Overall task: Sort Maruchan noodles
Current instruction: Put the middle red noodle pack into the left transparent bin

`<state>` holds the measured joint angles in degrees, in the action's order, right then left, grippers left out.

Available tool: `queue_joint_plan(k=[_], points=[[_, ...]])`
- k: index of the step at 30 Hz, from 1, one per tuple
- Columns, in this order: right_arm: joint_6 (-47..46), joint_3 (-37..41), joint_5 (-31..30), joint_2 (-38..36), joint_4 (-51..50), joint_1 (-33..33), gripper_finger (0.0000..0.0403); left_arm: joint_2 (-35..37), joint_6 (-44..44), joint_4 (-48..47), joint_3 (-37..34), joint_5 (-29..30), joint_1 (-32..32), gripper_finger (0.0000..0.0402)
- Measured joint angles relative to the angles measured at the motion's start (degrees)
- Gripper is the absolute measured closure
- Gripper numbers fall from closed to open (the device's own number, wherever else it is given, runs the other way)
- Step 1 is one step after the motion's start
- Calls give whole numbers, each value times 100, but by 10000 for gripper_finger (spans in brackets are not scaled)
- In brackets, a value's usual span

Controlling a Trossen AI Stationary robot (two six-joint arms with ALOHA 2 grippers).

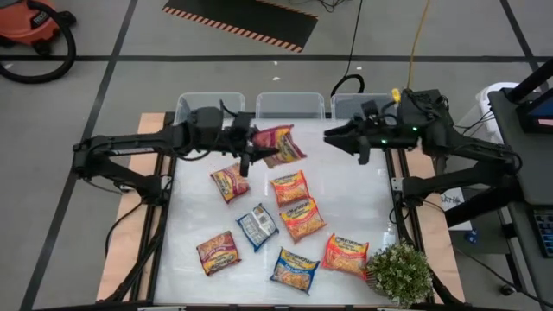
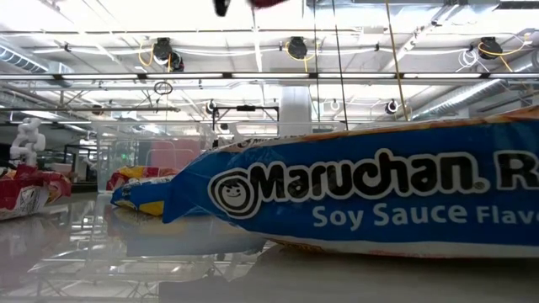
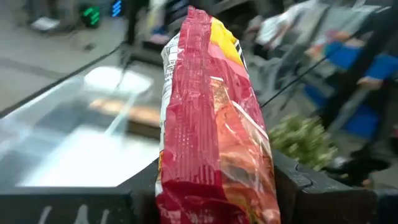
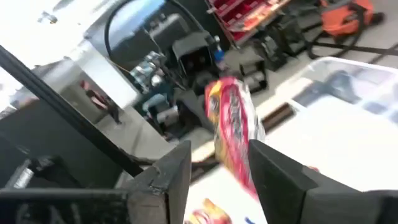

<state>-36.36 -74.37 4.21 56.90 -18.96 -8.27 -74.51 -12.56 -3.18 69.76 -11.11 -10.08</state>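
My left gripper (image 1: 256, 152) is over the far middle of the table, shut on a dark red Maruchan packet (image 1: 282, 143). In the left wrist view that packet (image 3: 214, 124) stands edge-on between the fingers. My right gripper (image 1: 339, 140) hovers to the packet's right, pointing at it, open and empty; its wrist view shows the packet (image 4: 233, 134) beyond the fingers. Several more packets lie flat on the table: orange (image 1: 290, 187), orange (image 1: 303, 218), orange (image 1: 346, 254), blue/silver (image 1: 257, 226), blue (image 1: 295, 269), dark red (image 1: 218, 252), red-orange (image 1: 229, 182). My left gripper pinches the dark red packet between its two fingers at the packet's left end (image 3: 205, 186). The fingers come about level from the table's left. The packet is lifted clear of the table and sticks out beyond the fingertips toward the right gripper.
Three clear bins (image 1: 289, 104) stand in a row along the far edge. A small green plant (image 1: 400, 273) sits at the near right corner. In the low view a blue soy sauce packet (image 2: 362, 198) fills the foreground. Bare table lies at the left and right sides.
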Motion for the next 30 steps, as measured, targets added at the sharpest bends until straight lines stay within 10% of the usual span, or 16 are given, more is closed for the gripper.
queue_joint_plan(k=[13,30], points=[[338,0,-125,-1012,-1781,0,248,727,-151,-1747,4,1907,-671,252],[170,1,-772,-573,-1400,0,248,786,-2136,-3859,-65,3770,-2178,252]])
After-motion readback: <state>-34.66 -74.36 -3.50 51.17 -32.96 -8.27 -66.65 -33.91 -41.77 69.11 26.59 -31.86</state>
